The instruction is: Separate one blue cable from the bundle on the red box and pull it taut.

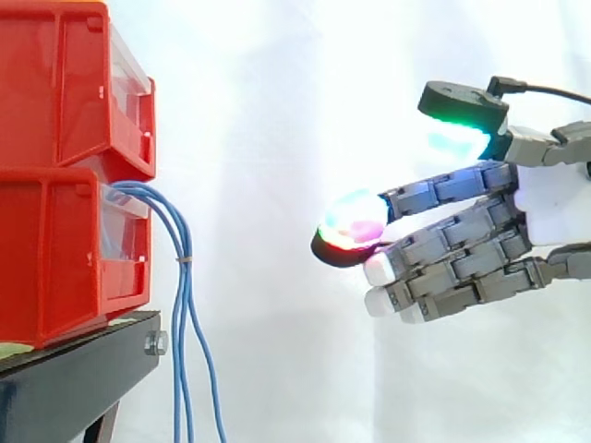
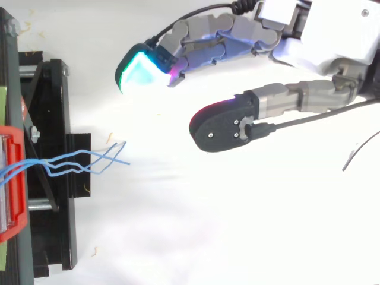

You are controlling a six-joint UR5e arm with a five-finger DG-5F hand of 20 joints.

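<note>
1. At the lower left of the side view, closest to the lens, the black stand [image 1: 78, 369] carried two stacked red bins.
2. The upper red bin [image 1: 55, 83] had a clear front panel; whether it held anything could not be told.
3. The lower red bin [image 1: 55, 258] was the one that mattered: the blue cables [image 1: 182, 286] came out of its front mouth, and nothing else could be made out inside it.
4. The cables arched out over the bin's lip and hung straight down in front of the stand, so their long axis ran vertically. A thin tie [image 1: 186, 260] bunched them just below the bend; beneath it the strands parted slightly.
5. From above, the cables [image 2: 77, 161] crossed one another and fanned apart towards their free ends.
6. To the right lay bare white curtain, with nothing between the cables and the robot.
7. The hand [image 1: 462, 249] hung well apart from the bundle, to its right, roughly level with the tie. Its fingers were stretched out and loosely spread, tips aimed left at the cables, with nothing in them.
8. The top view showed the hand [image 2: 285, 29] offset sideways from the cables' line, its thumb [image 2: 225, 126] being the part nearer that line.
9. Judged from this, the coming move called for a leftward reach with a sideways correction, ending on one strand below the tie.
</note>
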